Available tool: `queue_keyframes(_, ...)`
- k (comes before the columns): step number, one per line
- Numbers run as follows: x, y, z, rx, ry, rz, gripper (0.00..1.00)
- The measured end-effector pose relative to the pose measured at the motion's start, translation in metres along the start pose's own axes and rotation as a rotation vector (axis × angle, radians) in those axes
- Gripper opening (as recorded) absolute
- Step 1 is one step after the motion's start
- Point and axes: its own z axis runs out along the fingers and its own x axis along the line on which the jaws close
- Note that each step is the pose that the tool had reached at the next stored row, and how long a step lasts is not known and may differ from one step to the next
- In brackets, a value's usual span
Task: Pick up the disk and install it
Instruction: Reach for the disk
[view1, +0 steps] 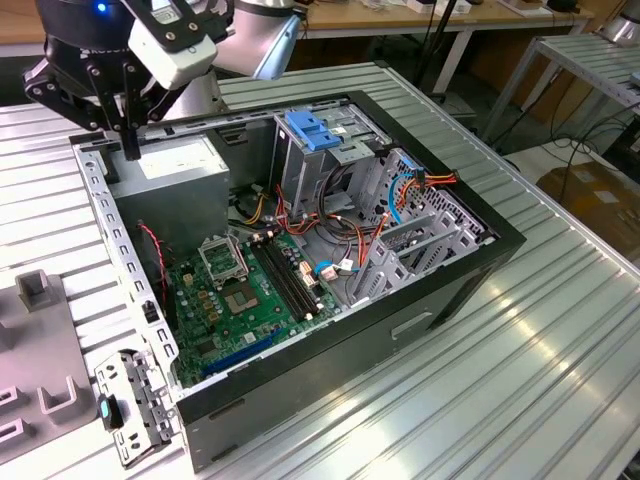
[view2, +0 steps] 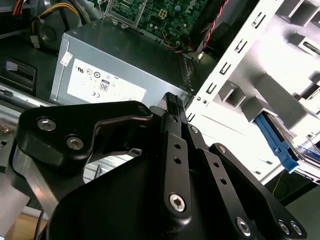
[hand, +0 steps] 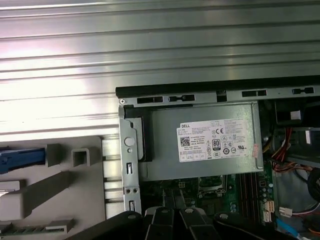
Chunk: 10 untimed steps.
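Exterior view has me hanging over the back corner of the open computer case (view1: 500, 243), my fingers (view1: 131, 150) pointing down just above the grey power supply (view1: 172, 172). In the second wrist view the fingers (view2: 172, 101) are drawn close together with nothing between them, so I carry nothing.

The disk (hand: 21, 156) is not in the case. In the first wrist view I make out its blue side rail at the edge of the grey fixture tray (hand: 55, 186), which lies on the ribbed metal surface (hand: 160, 60) just beside the case wall. The second wrist view shows the same blue rail (view2: 274, 138) with a pale patch beyond it, too washed out for me to read as the label. I take this for the disk, though most of its body is out of sight. It is well apart from my fingers, off to the side of the power supply.

Inside the case, the motherboard (view1: 240, 290) lies bare. The drive cage carries a ridged blue bracket (view1: 312, 130) on top, with no metal body that I can see under it.

By my reckoning the task stands at its very beginning. The disk is not yet grasped, lifted, carried or seated, so both the picking up and the installing remain undone.
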Motion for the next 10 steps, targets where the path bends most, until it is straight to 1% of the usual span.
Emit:
queue_keyframes(5, 0.0068, -0.0005, -0.0002, 0.0001, 0.0006, 0.0, 0.11)
queue_keyframes(10, 0.0186, -0.0014, -0.0005, 0.0002, 0.0016, 0.0, 0.11)
